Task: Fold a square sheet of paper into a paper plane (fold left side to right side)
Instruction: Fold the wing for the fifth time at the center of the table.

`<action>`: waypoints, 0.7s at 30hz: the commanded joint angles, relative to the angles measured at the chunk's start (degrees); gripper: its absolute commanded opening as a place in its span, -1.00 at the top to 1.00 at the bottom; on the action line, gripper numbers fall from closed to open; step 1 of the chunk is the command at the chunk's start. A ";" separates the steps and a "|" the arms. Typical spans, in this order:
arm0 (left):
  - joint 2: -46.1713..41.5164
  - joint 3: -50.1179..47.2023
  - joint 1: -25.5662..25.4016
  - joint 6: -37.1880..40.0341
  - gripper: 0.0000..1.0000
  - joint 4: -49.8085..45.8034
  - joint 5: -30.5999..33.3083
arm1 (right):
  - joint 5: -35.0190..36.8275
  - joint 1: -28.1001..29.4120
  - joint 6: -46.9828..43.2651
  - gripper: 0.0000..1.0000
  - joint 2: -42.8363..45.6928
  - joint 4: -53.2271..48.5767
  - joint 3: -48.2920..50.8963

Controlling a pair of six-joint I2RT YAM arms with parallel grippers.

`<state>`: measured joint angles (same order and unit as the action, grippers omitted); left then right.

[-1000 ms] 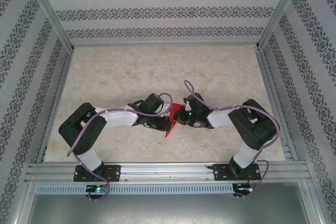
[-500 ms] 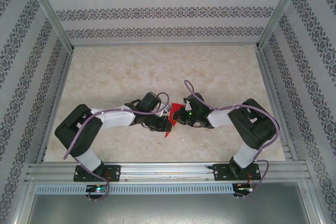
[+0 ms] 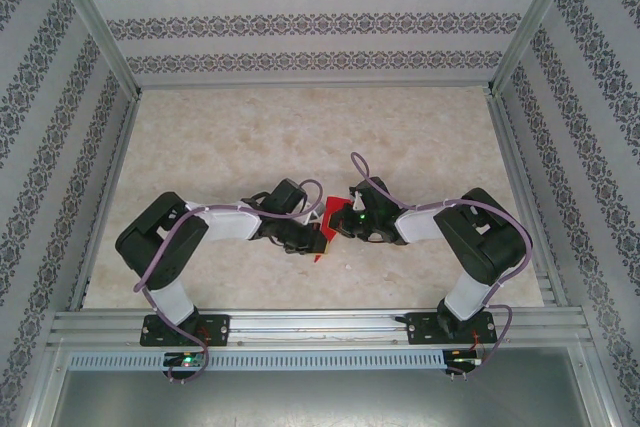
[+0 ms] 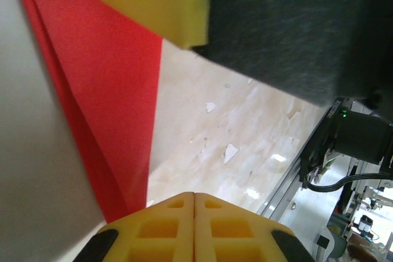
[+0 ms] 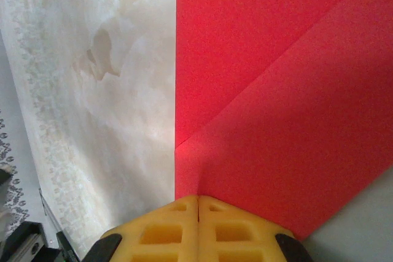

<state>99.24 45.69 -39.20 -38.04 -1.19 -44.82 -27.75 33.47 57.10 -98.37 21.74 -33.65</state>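
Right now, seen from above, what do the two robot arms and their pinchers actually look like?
Both the left arm and right arm have bulky black joints linked by white segments, with purple cables looping along them. A small green light glows near the right wrist. The left gripper and right gripper have yellow fingers moulded with square pockets, black at the edges.

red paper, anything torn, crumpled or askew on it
Nothing stands out. The red paper sits between the left end effector and right end effector, both shut; its diagonal crease in the right wrist view runs straight, no tear or crumpling visible.
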 commanded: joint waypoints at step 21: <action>0.80 -3.28 0.70 -0.80 0.90 2.04 0.77 | 5.86 0.63 -2.16 1.00 -6.48 -6.09 1.30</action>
<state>100.60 43.46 -39.20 -38.26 0.82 -44.77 -27.77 33.47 57.06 -98.41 21.71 -33.65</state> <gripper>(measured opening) 0.053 0.047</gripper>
